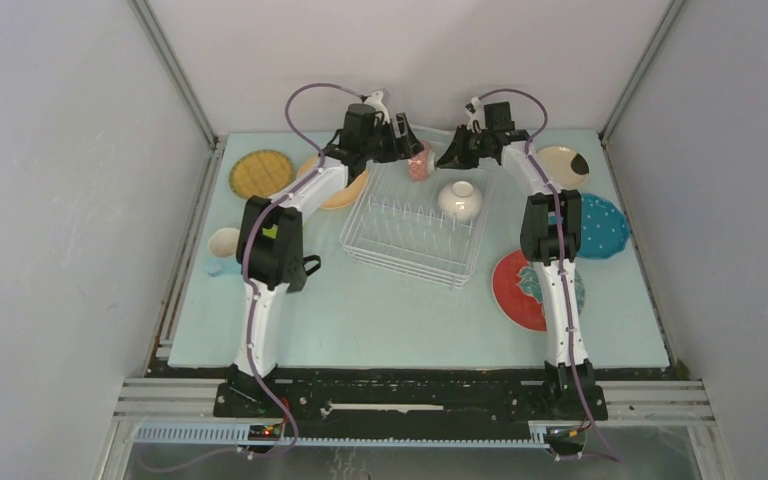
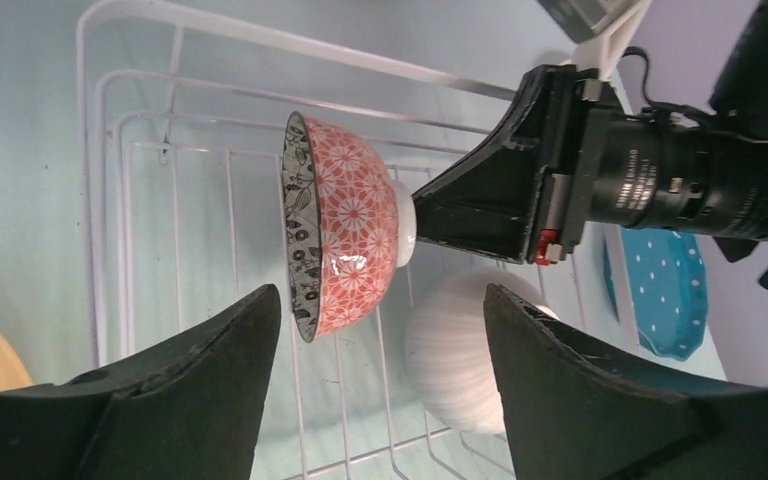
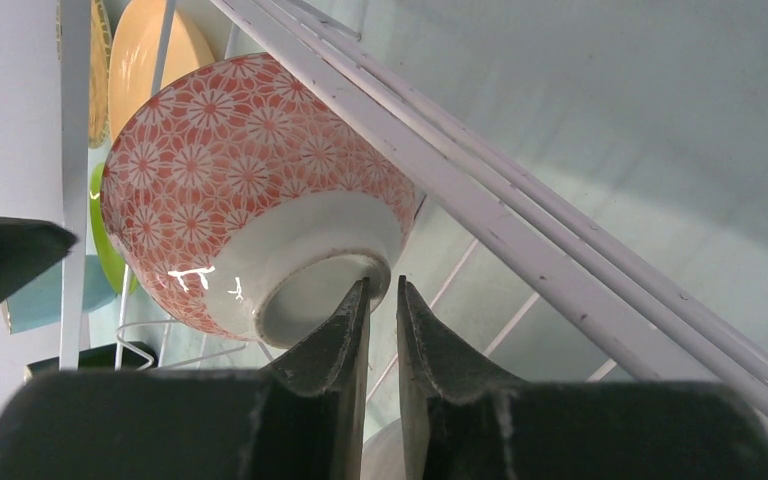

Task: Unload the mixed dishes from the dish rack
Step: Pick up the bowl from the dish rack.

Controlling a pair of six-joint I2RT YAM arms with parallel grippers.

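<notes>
The right end effector (image 3: 380, 290) is nearly closed, pinching only the thin foot ring (image 3: 310, 300) of the red bowl (image 3: 240, 170). The bowl hangs tipped on its side in the air over the far end of the rack (image 1: 400, 262), close to the rack's top wires. The left end effector (image 2: 380, 300) is wide open and holds nothing. Its fingers (image 2: 260, 330) stand either side of the bowl's lower part without touching it, which looks like a handover being set up.

The weak point is that pinch. A narrow grip on a glazed rim, with the bowl's weight hanging off to one side, could let the bowl swivel or slide out.

- A nudge from a left finger closing off-centre could be enough to loosen it.
- If the left jaws close across the round, glossy wall rather than over the rim, the bowl may squirt out.
- If the right end effector lets go too soon, the bowl would drop onto the wires or the white bowl (image 2: 460, 350) just below — a chip or a crack.
- The two wrists are close together, so a small misjudged move could knock them against each other.
</notes>
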